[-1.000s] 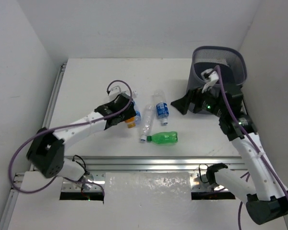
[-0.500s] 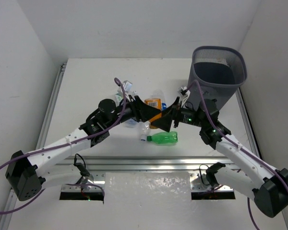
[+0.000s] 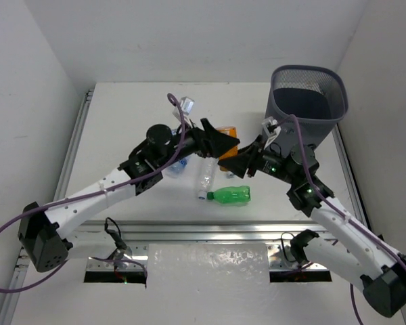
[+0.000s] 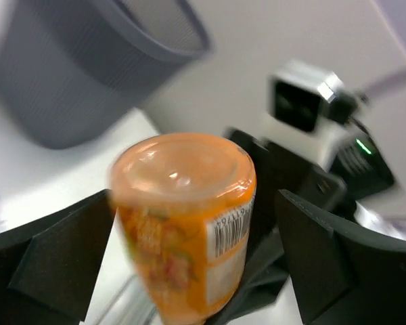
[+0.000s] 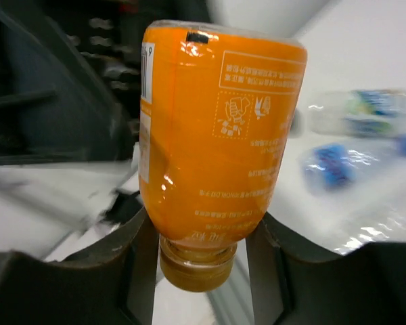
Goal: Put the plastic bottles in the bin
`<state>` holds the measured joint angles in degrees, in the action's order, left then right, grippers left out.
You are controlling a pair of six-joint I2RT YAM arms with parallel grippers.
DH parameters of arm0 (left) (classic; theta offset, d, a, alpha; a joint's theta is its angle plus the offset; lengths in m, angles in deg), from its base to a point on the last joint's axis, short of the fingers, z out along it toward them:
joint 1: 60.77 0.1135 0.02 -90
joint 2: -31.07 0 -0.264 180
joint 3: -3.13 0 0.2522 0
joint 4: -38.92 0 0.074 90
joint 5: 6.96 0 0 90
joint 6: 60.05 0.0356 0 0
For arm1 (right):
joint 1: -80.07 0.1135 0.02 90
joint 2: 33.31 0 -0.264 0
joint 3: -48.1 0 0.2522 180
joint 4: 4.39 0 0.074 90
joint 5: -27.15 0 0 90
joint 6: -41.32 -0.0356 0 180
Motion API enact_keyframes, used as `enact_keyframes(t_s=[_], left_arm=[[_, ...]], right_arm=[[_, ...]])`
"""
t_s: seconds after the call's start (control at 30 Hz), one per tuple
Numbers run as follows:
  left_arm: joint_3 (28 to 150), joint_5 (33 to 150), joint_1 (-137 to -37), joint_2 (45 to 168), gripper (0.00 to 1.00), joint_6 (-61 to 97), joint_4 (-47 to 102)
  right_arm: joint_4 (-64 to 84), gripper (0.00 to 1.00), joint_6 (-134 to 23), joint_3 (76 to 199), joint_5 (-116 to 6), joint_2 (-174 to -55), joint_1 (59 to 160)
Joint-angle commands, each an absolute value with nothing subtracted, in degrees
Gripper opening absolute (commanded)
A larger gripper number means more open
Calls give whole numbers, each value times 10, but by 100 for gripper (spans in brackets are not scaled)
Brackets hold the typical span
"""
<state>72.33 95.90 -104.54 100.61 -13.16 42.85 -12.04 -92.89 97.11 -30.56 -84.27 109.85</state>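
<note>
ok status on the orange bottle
right hand shut on orange bottle, cap end. left hand open around its base. bin beyond right hand, nothing seen between.

One bin [image 3: 321, 128], orange bottle [image 5: 216, 135] and green bottle [image 3: 231, 196]; four clear bottles [image 5: 365, 112] [image 5: 331, 166] [image 5: 386, 223].

On the orange bottle [image 5: 216, 156], white print and boxed pictograms are noted, inverted and too small to read. A barcode [image 4: 231, 227] is seen, its digits blurred.
</note>
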Motion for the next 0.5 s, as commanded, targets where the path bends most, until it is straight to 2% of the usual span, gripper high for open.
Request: enact_keyframes(t_s=[0.0,0.07,0.1,0.17,0.3,0.37,0.47], left_arm=[[871,724,-1044,1001,100,-67,177],[926,602,-1013,1013,100,-77,27],[959,591,-963,1022,100,-78,-6],[975,586,-910,1029,100,-70,-59],[993,603,-810,1078,100,-9,-85],[1013,649,-785,1130,100,13,-98],[1059,677,-750,1216,100,39,-130]], right_arm=[[87,0,-856,1059,-539,-798,1099],[193,0,-833,1138,-647,-806,1093],[277,0,-821,1169,-731,-832,1080],[339,0,-797,1251,-781,-863,1057],[430,0,-778,1365,-781,-945,920],[454,0,-766,1437,-770,-1003,890],[496,15,-749,1555,-774,-1101,838]])
